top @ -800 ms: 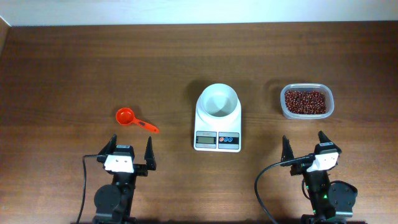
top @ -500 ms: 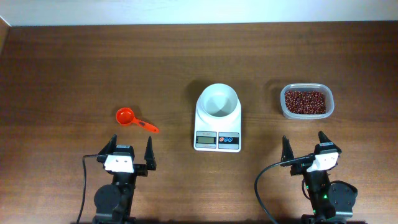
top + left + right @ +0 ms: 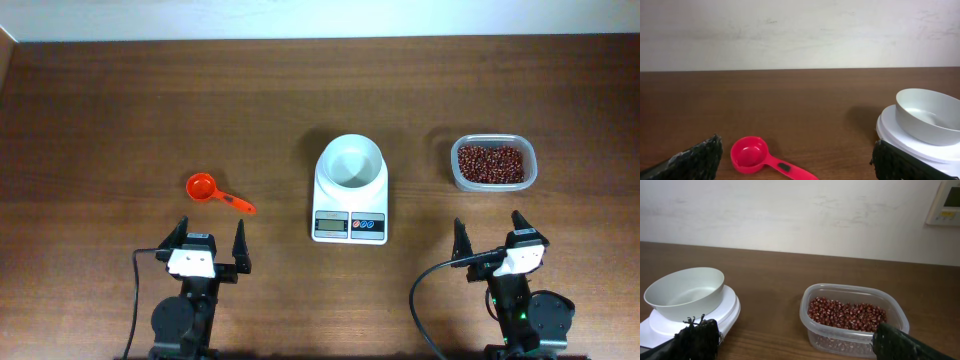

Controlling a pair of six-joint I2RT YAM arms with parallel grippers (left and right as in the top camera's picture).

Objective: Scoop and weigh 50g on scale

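Orange-red plastic marks the first target. Seen from overhead, the scoop [image 3: 218,195] lies left of centre on the surface [image 3: 120,120], straight ahead of the left end effector [image 3: 211,226], which sits at the near edge with its jaws spread wide and nothing in them. The scoop's long axis slants, cup toward the far left and handle toward the near right, so I judge the left arm the nearer one for picking it up. The scale [image 3: 350,200] stands at the middle with its white bowl [image 3: 350,162] empty. The beans [image 3: 491,163] fill a clear tub [image 3: 452,165] toward the right edge, ahead of the right end effector [image 3: 488,222], which is equally wide open and empty.

The left wrist view adds the scoop's low profile: the cup opens upward, the handle lies flat and runs off the bottom of the frame, between the two dark fingers [image 3: 695,160].

The right wrist view shows the heap's depth through the tub wall, with the bowl's rim standing higher just to its left.
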